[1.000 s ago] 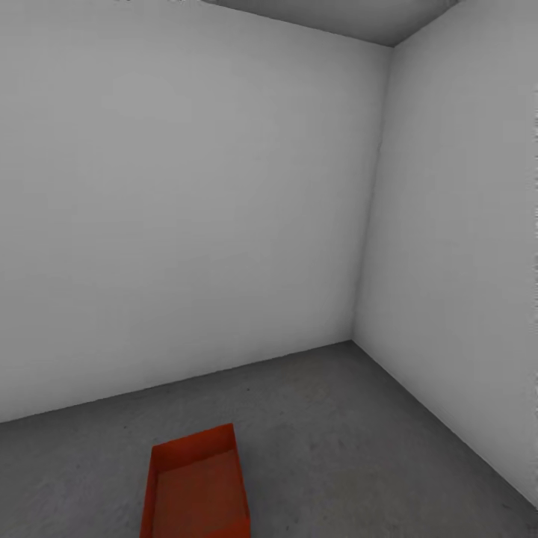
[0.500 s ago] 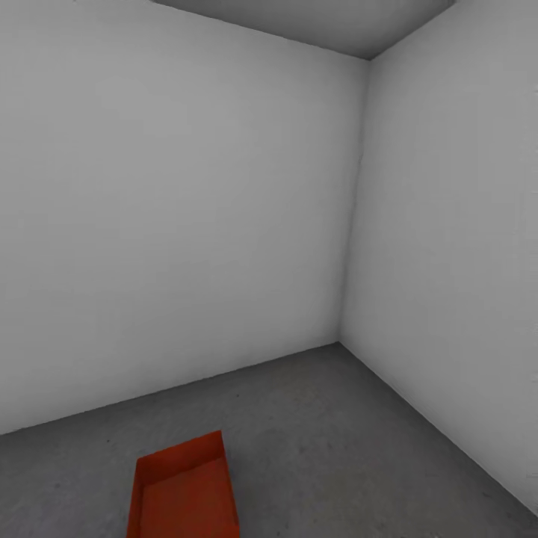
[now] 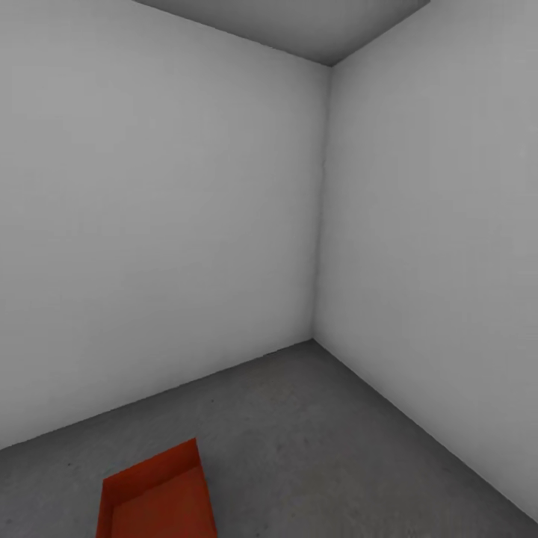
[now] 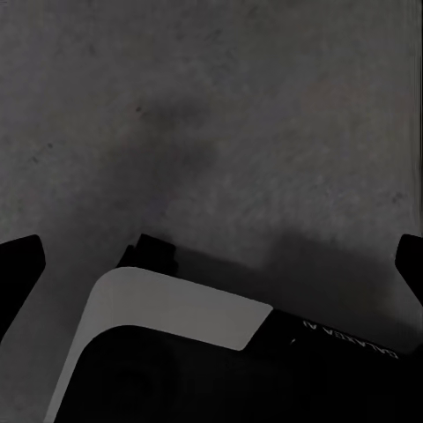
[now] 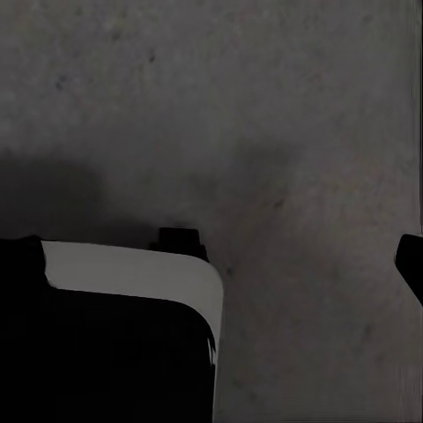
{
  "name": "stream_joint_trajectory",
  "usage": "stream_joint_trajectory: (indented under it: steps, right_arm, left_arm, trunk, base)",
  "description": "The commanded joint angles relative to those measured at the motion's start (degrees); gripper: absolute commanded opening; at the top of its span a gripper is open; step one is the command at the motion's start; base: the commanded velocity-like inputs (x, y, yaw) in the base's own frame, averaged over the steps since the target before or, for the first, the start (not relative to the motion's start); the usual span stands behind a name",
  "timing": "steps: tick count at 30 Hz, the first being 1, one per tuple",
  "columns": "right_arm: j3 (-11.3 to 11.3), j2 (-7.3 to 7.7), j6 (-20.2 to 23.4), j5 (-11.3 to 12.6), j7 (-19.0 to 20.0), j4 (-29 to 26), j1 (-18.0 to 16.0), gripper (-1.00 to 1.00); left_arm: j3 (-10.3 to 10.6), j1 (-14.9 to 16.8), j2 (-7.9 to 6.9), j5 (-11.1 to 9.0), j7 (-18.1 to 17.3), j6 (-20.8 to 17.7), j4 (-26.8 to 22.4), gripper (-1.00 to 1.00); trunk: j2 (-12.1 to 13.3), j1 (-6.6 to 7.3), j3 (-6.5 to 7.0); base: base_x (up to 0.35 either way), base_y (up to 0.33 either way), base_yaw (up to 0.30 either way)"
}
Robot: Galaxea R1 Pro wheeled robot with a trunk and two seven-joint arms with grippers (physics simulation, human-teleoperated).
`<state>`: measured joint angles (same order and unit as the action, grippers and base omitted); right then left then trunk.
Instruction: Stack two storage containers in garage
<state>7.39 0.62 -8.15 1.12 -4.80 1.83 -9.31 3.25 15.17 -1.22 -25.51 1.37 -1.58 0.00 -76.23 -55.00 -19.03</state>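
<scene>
Head view: one orange-red storage container (image 3: 153,499) is being shown nearest, resting open-topped on the concrete floor (image 3: 314,441); beyond, white walls (image 3: 164,224) are meeting in a corner. Finger spread is wide in both wrist views.

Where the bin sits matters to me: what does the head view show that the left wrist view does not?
Head view: an orange-red storage container on the floor, near the frame's bottom left, and two white walls meeting in a corner. Left wrist view: the left tool with fingers spread wide, above a black-and-white robot part. Shared: the dark grey concrete floor.
</scene>
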Motion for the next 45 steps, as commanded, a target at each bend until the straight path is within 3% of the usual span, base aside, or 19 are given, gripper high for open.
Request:
stream_joint_trajectory:
  steps: [1, 45]
  right_arm:
    - [0.44, 0.02, -0.29, 0.11, -0.16, 0.19, -0.09, 1.00]
    - [0.35, 0.26, -0.29, 0.11, -0.12, 0.15, -0.09, 1.00]
  left_arm:
    - [0.35, 0.04, -0.01, -0.42, 0.12, -0.17, 0.00, 1.00]
    - [0.35, -0.58, -0.01, -0.28, 0.18, -0.10, 0.00, 1.00]
  trunk:
    - [-0.04, 0.00, -0.06]
    - [-0.04, 0.00, -0.06]
  base:
    - [0.000, 0.000, -0.287]
    - [0.000, 0.000, -0.287]
